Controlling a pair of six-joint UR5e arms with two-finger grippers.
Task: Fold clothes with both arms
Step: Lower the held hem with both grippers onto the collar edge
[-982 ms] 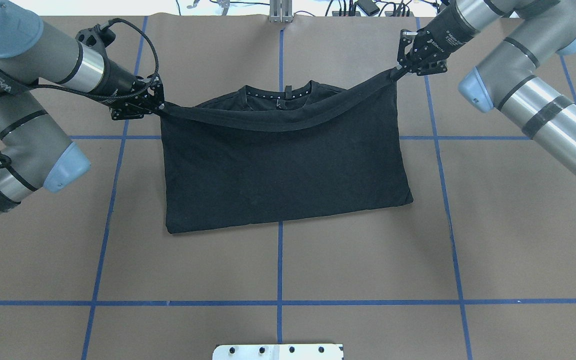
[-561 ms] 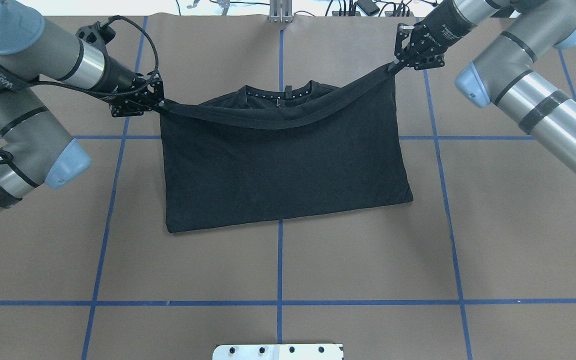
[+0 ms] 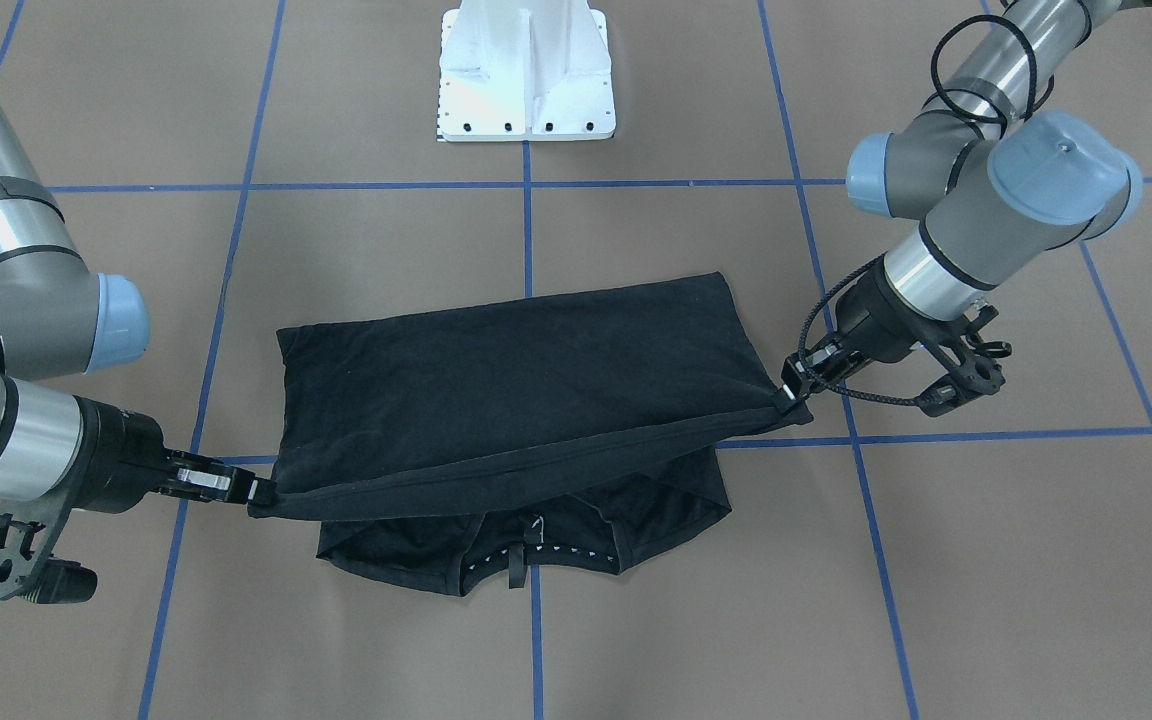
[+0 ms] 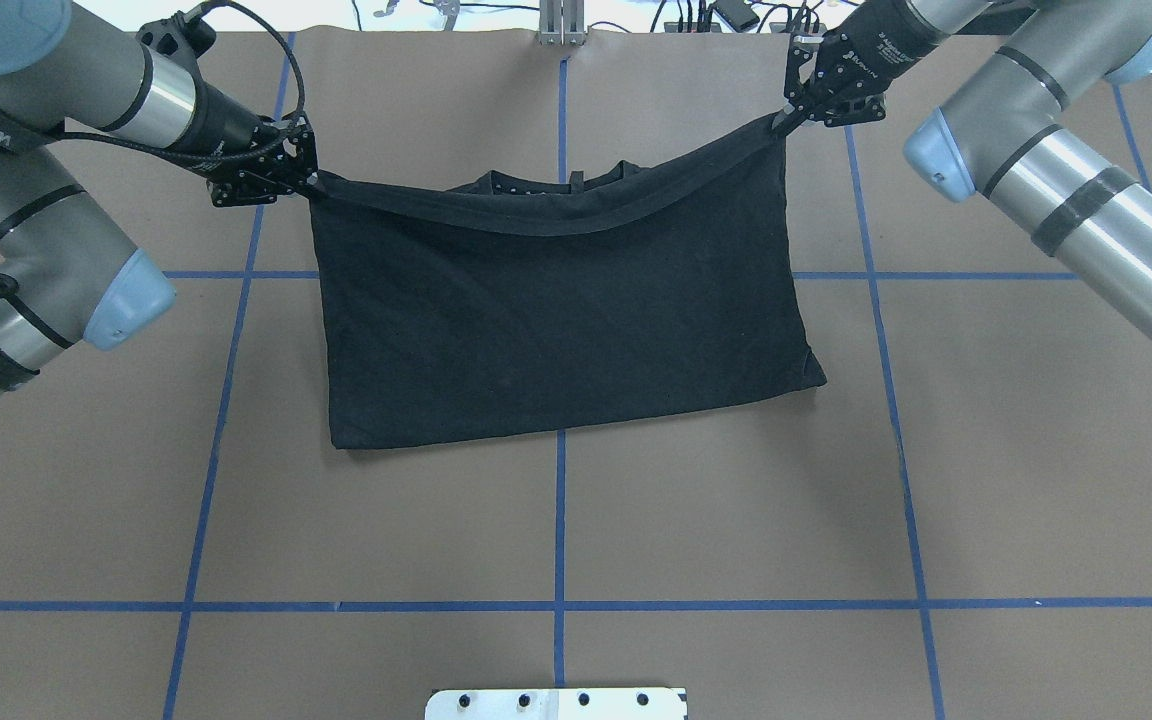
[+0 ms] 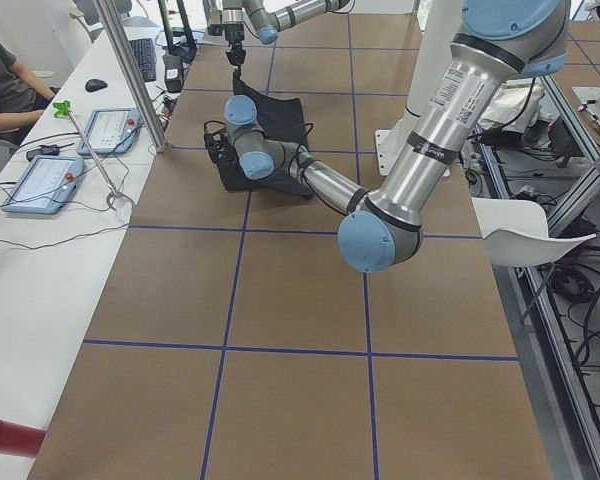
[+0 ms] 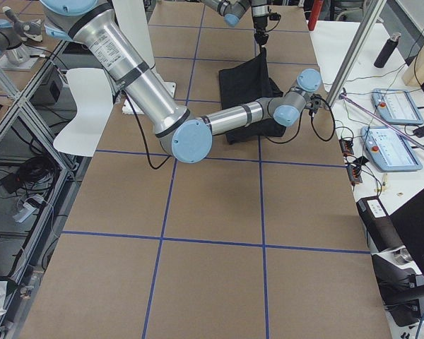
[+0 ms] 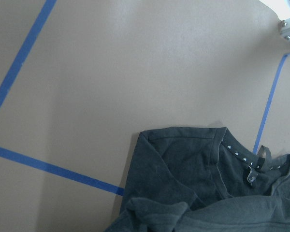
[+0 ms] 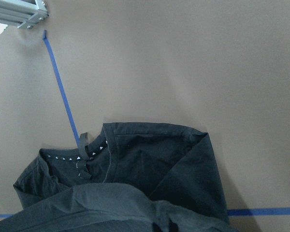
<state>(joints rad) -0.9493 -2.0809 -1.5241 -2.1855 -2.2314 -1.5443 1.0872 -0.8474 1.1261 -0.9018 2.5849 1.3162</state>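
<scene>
I see a plain black T-shirt (image 4: 556, 320) with tiny white triangles along its neckband (image 3: 546, 563), on a brown table (image 4: 736, 500) gridded with blue tape lines (image 4: 559, 520), and my left arm (image 4: 46, 250) and right arm (image 4: 1066, 190) are silver-grey with light blue caps.

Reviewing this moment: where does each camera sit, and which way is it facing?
Overhead exterior: behind the robot, looking forward and down at the T-shirt; left gripper at view-left, right gripper at view-right.
Front-facing: across the table, facing the pedestal; sides mirrored.
Exterior left: table end; left arm near.
Exterior right: opposite end; right arm near.
Left wrist: down onto the collar; no fingers visible.
Right wrist: likewise.
Shared: both wrist views show the collar.
</scene>
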